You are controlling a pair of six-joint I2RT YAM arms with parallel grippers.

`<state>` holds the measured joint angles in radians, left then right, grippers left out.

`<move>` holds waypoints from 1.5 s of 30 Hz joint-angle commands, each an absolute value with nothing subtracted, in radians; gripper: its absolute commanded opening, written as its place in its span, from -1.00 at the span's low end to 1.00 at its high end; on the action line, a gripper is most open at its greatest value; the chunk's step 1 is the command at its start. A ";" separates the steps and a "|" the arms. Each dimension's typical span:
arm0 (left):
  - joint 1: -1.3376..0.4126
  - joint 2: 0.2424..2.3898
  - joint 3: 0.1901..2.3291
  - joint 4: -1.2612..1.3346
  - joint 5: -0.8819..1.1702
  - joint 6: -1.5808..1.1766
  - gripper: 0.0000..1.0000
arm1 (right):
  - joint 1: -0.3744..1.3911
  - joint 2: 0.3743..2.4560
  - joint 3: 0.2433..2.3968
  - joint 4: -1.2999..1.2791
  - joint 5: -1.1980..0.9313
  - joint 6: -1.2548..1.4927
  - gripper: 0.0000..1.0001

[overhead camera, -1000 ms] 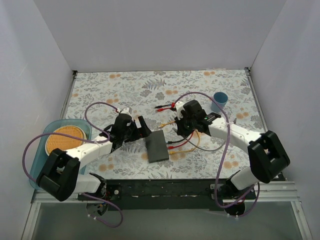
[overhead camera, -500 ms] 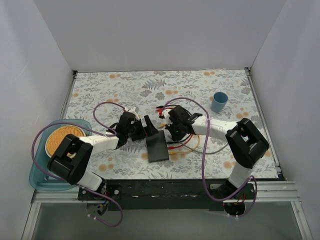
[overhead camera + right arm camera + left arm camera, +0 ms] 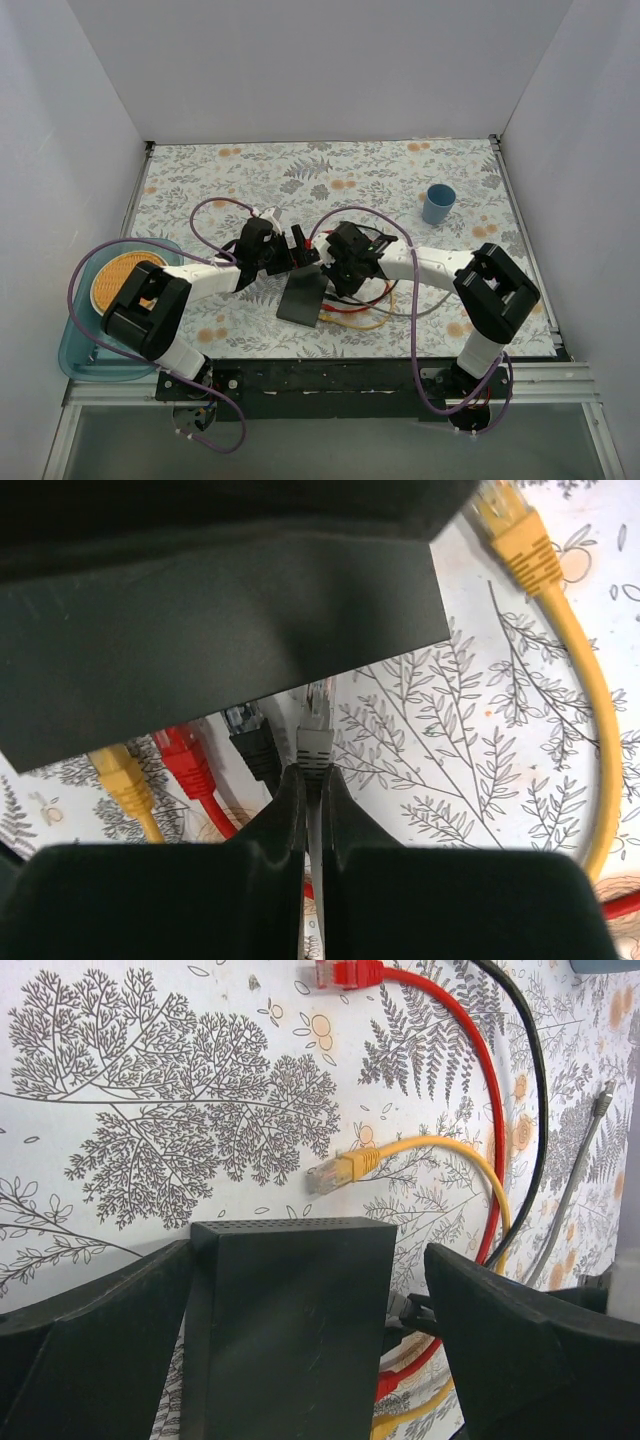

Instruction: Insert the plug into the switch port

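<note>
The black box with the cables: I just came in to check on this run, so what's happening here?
The right gripper is shut on a grey plug and holds its tip at the edge of the black box; whether it is in a port cannot be told. The left gripper is open, with the box between its jaws. A yellow plug, a red plug and a black plug sit along that same edge. A second yellow plug lies loose on the table.

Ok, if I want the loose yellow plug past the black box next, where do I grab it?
Take the yellow plug by its boot, just behind the pale tip, probably from above with jaws across its width. It lies flat on the table, both sides exposed, apart from the black box.
</note>
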<state>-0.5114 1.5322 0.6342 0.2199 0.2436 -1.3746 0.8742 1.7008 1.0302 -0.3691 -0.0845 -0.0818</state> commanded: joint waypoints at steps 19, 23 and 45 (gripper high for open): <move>-0.512 1.427 0.615 0.156 0.209 -1.253 0.96 | 0.896 1.634 0.977 -0.296 0.023 -0.098 -0.97; -0.512 1.437 0.623 0.158 0.225 -1.247 0.96 | 0.894 1.620 0.957 -0.252 0.034 -0.095 -0.97; -0.512 1.497 0.627 0.178 0.247 -1.252 0.96 | 0.920 1.594 0.936 -0.209 0.011 -0.110 -0.97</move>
<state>-0.5121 1.5005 0.6193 0.1612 0.2337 -1.2640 0.9112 1.6093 0.9382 -0.2356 0.0162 -0.1028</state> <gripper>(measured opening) 0.981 0.046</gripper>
